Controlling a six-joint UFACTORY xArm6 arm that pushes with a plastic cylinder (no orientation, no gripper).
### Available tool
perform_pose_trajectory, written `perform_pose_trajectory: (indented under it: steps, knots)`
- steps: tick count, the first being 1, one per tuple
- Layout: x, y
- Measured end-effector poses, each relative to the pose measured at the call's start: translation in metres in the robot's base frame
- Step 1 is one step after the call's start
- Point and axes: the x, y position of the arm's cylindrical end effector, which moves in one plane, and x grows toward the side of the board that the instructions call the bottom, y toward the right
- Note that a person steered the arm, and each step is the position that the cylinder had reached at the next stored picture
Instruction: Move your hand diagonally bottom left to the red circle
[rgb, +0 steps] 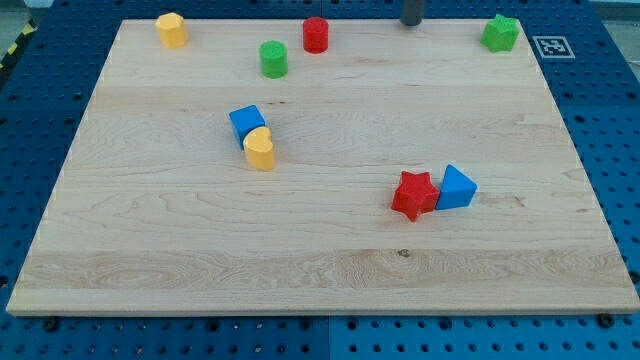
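Observation:
The red circle block (316, 34) stands near the view's top, a little left of centre. My tip (411, 23) shows as a dark rod end at the view's top edge, to the right of the red circle and slightly above it, well apart from it. A green circle block (273, 58) stands just left and below the red circle.
A yellow block (172, 29) sits at the top left and a green star (500, 33) at the top right. A blue cube (246, 122) touches a yellow block (260, 148) left of centre. A red star (414, 194) touches a blue triangle (456, 187) right of centre on the wooden board (320, 270).

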Motion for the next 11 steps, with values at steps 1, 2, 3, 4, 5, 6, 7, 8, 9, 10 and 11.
perform_pose_trajectory:
  steps: [1, 2, 3, 4, 5, 6, 7, 8, 9, 10, 11]
  knots:
    - [0.000, -0.006]
    - [0.006, -0.006]
    - [0.068, -0.006]
    - [0.107, -0.006]
    - [0.108, -0.006]
    - [0.115, -0.009]
    - [0.127, -0.047]
    - [0.127, -0.115]
    - [0.127, -0.121]
    - [0.142, -0.140]
    - [0.156, -0.183]
